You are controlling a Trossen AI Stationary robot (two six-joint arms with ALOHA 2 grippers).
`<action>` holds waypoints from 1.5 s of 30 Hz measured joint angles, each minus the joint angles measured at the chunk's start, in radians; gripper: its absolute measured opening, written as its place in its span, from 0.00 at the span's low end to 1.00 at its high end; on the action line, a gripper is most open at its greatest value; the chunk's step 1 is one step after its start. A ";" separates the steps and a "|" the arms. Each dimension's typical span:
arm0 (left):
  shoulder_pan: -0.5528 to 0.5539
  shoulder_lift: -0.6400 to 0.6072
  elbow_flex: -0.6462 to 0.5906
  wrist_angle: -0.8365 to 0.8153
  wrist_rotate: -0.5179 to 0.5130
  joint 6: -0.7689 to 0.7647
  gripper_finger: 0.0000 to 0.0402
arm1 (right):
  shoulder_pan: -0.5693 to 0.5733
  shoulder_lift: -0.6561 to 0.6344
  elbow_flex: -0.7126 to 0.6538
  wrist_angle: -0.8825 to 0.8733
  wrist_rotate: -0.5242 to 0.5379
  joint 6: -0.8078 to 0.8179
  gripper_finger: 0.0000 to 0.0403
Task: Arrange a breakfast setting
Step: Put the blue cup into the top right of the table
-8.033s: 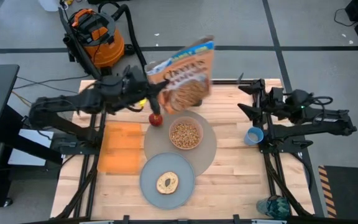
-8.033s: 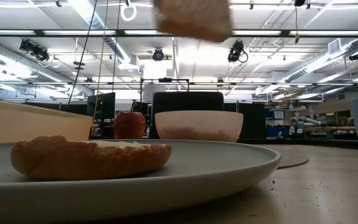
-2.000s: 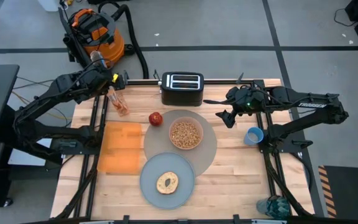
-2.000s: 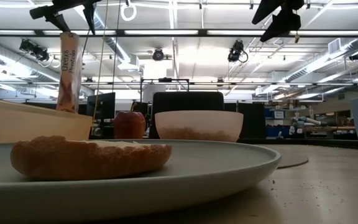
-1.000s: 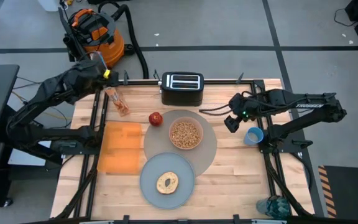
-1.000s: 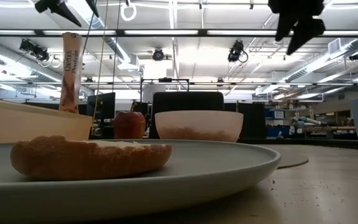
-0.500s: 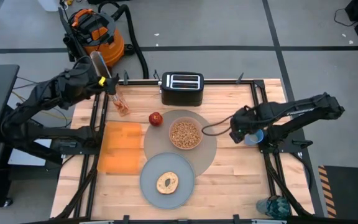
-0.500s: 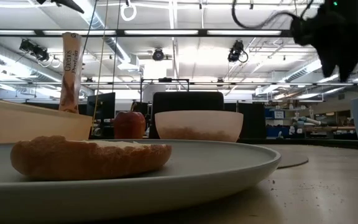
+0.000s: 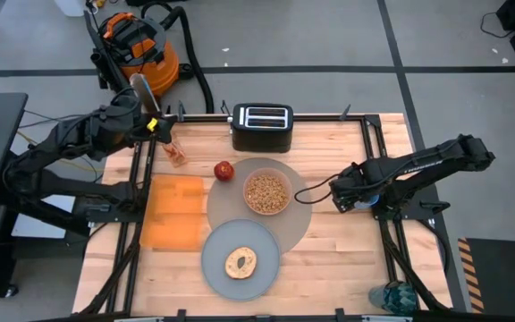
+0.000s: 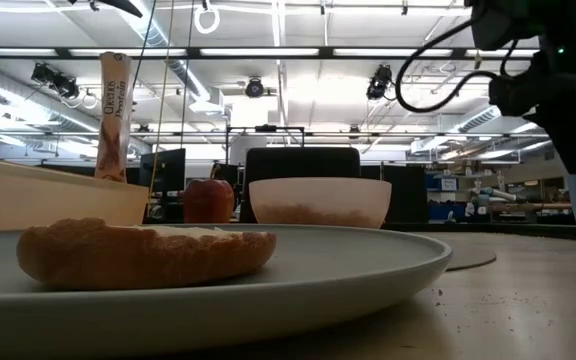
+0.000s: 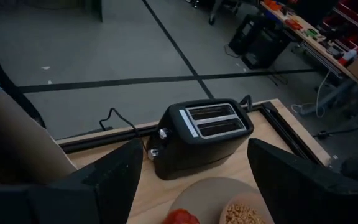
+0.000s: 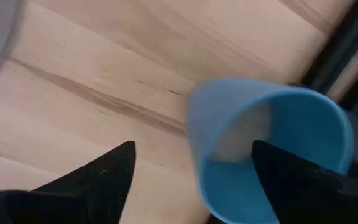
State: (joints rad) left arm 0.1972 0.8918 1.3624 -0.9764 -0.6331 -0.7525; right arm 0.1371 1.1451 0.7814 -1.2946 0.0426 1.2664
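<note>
black toaster (image 9: pixel 262 126), cereal box (image 9: pixel 172 148), orange vacuum (image 9: pixel 137 45)

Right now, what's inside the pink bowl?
The pale pink bowl on the grey placemat holds brown cereal. Anything beneath the cereal is covered.

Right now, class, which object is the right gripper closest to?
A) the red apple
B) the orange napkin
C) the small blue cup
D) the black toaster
C. In the right wrist view the right gripper has its open fingers at the near rim of the small blue cup, one outside it and one over its mouth, not yet closed on it; the high view shows that gripper at the table's right edge, apart from the other things.
</note>
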 joint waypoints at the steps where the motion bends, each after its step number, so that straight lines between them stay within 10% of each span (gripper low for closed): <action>1: -0.005 0.005 0.000 0.000 -0.001 -0.001 0.74 | 0.000 0.001 0.000 0.009 0.005 0.000 0.79; 16: -0.023 0.013 0.000 0.000 -0.002 -0.021 0.74 | -0.002 0.017 -0.013 0.045 0.005 0.079 0.31; 30: -0.023 0.012 0.000 -0.003 -0.002 -0.005 0.74 | 0.000 0.046 -0.064 0.107 -0.047 0.113 0.18; 45: -0.023 0.010 0.000 -0.006 0.009 0.107 0.74 | -0.034 0.048 0.102 0.061 -0.076 -0.198 0.03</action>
State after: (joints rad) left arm 0.1741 0.9016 1.3621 -0.9824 -0.6246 -0.6457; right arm 0.1029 1.1928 0.8832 -1.2338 -0.0331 1.0681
